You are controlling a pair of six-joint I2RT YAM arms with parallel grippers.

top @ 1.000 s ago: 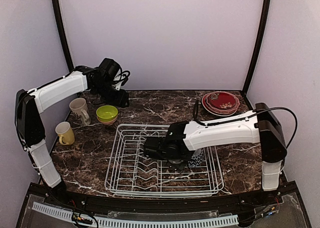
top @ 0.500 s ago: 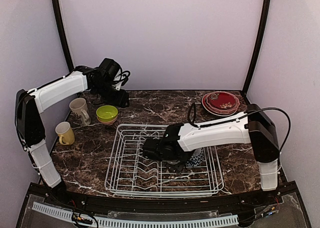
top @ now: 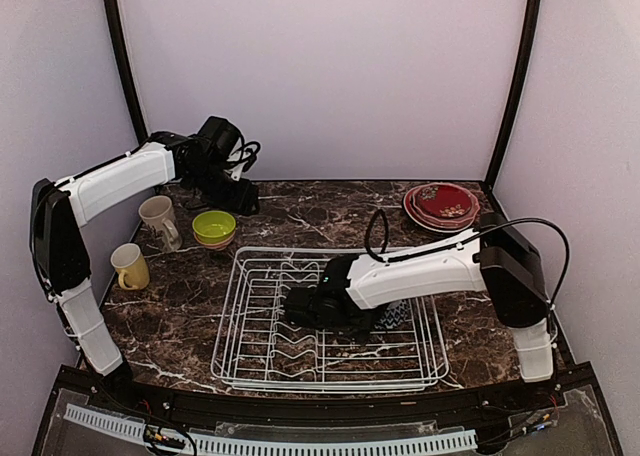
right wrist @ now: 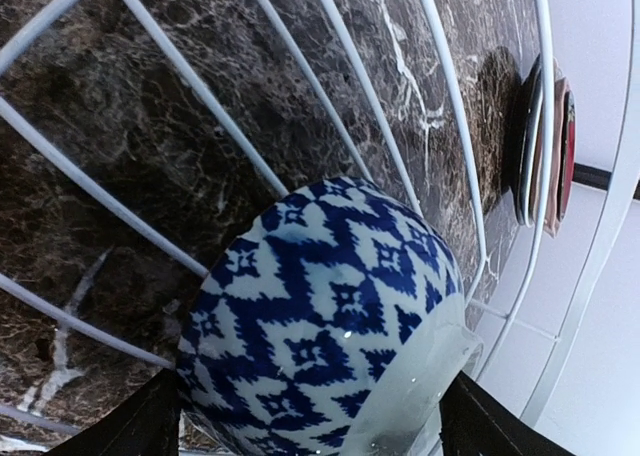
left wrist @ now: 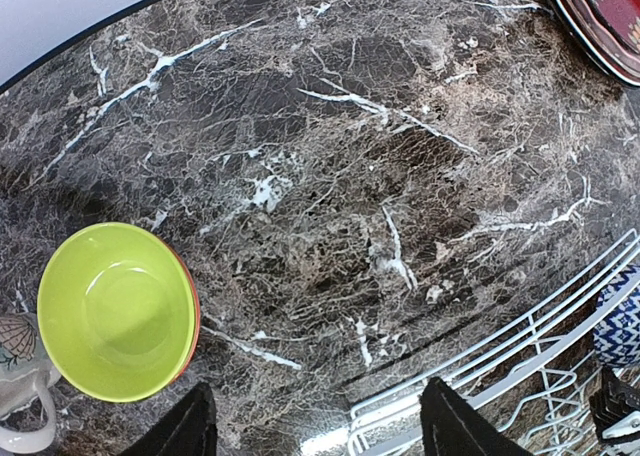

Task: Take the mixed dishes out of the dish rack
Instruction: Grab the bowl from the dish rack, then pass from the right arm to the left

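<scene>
now right claw [right wrist: 310, 426] has shifted left, straddling navy-zigzag bowl [right wrist: 320, 296], grip unclear.

Navy-zigzag bowl [right wrist: 330, 326] in white wire rack [top: 262, 321]; R side

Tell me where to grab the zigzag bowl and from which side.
Grip across its body, jaws on opposite sides of the round wall, coming from above. The bowl lies tipped in the rack, patterned outside up, and seems to fit between the right gripper's open jaws, which flank it.
</scene>
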